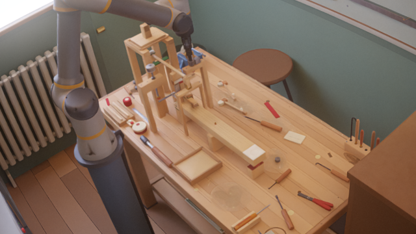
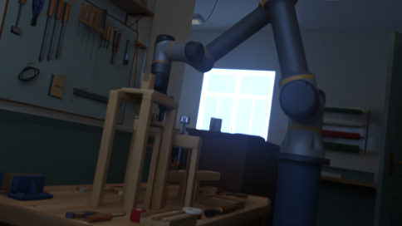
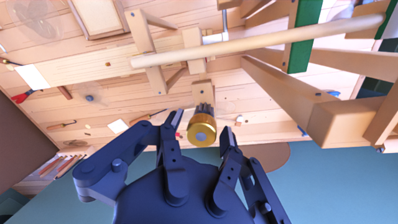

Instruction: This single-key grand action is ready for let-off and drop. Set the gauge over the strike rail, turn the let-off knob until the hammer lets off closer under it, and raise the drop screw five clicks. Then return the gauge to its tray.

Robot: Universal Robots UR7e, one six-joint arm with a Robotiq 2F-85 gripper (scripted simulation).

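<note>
The gauge (image 1: pixel 146 31) sits on top of the tall strike-rail frame (image 1: pixel 148 70), and the frame hides part of the action behind it. A brass knurled knob (image 3: pixel 201 129) stands on a small wooden block, between the fingers of my gripper (image 3: pixel 201 129). The gripper is open and holds nothing. A long hammer shank (image 3: pixel 255 40) runs across above the knob. A steel-headed screw (image 1: pixel 150 68) stands on the lower frame. The empty gauge tray (image 1: pixel 197 164) lies near the bench's front edge. The wooden key (image 1: pixel 224 131) runs from the action toward the front.
Frame posts and a thick cross rail (image 3: pixel 289 93) crowd the gripper's right side. Hand tools lie scattered across the bench (image 1: pixel 269 124). A round stool (image 1: pixel 264 65) stands behind it. A tool block (image 1: pixel 357 146) sits at the right end. A radiator (image 1: pixel 29 107) lines the wall.
</note>
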